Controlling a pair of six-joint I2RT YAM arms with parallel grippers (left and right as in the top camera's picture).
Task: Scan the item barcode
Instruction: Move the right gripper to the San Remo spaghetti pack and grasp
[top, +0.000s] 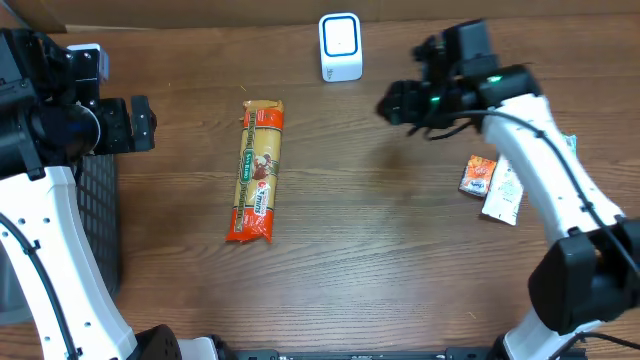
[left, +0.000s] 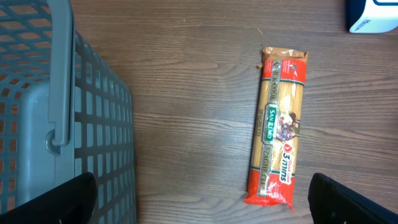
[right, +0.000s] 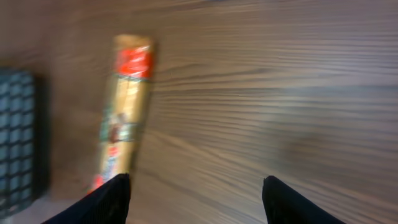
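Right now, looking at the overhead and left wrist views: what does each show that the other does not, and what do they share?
Only overhead: the right arm with its gripper, and two sachets on the table beside that arm.
Only left wrist: the handle of the basket, and readable print on the pasta.
Both: the pasta lying flat, the basket, and the scanner, though the wrist view catches only a corner of it.
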